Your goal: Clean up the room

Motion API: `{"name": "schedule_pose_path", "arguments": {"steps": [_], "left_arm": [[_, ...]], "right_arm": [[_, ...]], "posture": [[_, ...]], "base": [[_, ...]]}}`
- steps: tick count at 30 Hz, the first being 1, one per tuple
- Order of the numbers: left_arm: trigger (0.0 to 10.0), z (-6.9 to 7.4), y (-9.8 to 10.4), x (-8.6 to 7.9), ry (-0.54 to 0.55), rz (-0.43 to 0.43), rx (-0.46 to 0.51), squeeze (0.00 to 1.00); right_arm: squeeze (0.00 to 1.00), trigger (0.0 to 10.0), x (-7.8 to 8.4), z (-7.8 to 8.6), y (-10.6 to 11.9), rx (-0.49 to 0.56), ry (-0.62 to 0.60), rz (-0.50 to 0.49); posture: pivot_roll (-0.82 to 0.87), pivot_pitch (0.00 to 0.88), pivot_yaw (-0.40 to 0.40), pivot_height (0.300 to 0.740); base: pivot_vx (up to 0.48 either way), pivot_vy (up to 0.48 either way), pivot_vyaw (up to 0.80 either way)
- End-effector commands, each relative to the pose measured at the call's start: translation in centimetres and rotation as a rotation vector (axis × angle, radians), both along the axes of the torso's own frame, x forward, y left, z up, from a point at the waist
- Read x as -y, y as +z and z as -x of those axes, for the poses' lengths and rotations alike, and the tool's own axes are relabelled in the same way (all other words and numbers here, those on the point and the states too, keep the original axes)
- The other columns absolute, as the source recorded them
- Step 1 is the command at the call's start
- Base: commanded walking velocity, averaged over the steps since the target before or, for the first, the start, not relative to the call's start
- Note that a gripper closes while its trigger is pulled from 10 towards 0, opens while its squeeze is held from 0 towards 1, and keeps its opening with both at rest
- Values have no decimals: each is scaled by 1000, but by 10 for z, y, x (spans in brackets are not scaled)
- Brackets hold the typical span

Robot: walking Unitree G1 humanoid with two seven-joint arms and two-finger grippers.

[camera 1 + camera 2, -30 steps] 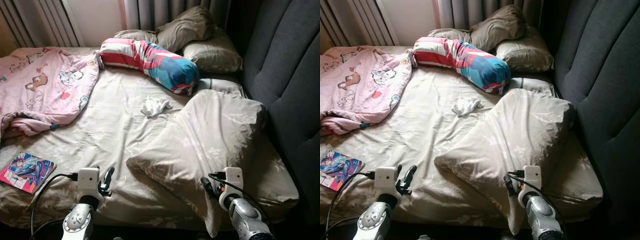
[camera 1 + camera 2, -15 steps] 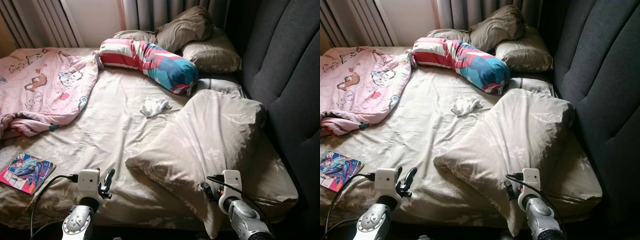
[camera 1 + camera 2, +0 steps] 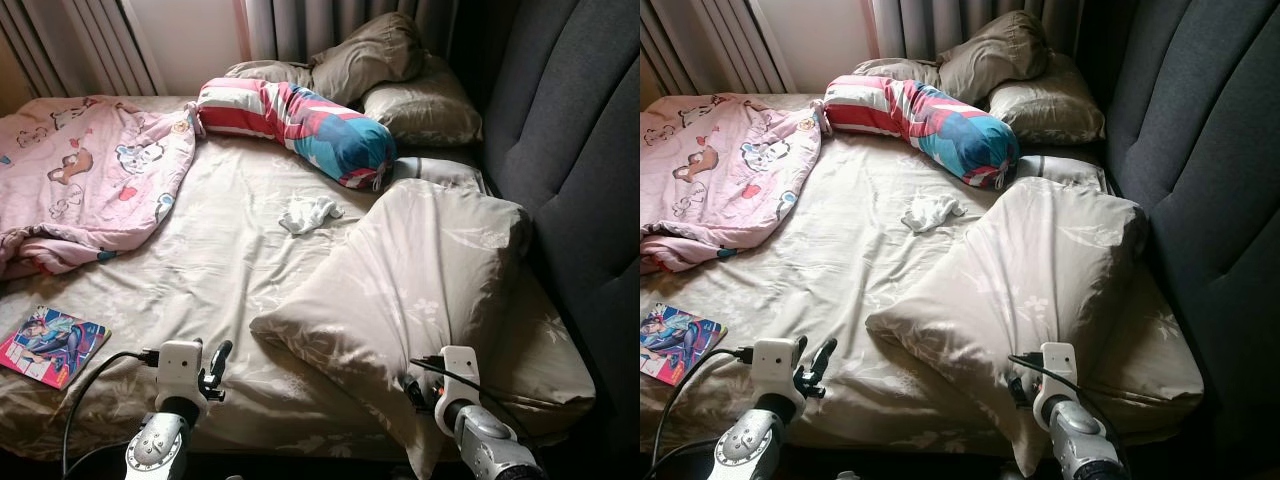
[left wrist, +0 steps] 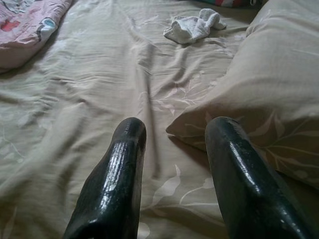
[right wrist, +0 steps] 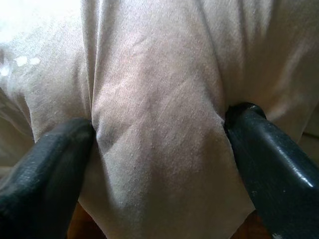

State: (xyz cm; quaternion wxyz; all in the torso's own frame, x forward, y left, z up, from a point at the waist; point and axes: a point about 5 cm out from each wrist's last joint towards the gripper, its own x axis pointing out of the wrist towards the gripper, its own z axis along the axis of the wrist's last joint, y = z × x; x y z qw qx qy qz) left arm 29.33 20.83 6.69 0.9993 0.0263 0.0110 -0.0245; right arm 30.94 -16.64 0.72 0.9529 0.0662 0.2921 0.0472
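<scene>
Right pincer point(image 3: 1023, 385) stands open astride the pillow's point(image 3: 420, 270) near corner; pillow runs diagonally toward the headboard point(image 3: 575, 150).

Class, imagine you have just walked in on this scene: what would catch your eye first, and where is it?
The striped bolster lies across the head of the bed, the brightest thing there. A pink quilt is bunched at the far left. Nearest, the right gripper stands open astride the corner of a big beige pillow while the left gripper hovers open over the sheet.

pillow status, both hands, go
Right hand open astride pillow corner. Left hand open, empty over sheet. Rag, book, pink blanket not yet cleared.
</scene>
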Motion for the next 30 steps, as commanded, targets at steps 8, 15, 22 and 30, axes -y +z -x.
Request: {"name": "schedule_pose_path", "arguments": {"steps": [8,15,22,30], "left_arm": [[10000,4,-2,-1,-21,-17,-15,0],[10000,3,0,-1,-25,-21,-19,0],[10000,3,-1,-1,-28,-23,-24,0],[10000,4,-1,-1,-28,-25,-29,0]], "right_arm": [[0,0,-7,35,-36,-191,-32,-29],[0,0,-10,39,-39,-198,-44,-44],[0,0,-10,40,-40,-199,-50,-46],[0,0,-8,40,-40,-193,-64,-39]], "posture": [[-16,211,34,629],[-9,214,38,629],[-9,216,39,629],[-11,220,40,629]], "base": [[0,0,0],[0,0,0],[0,0,0],[0,0,0]]}}
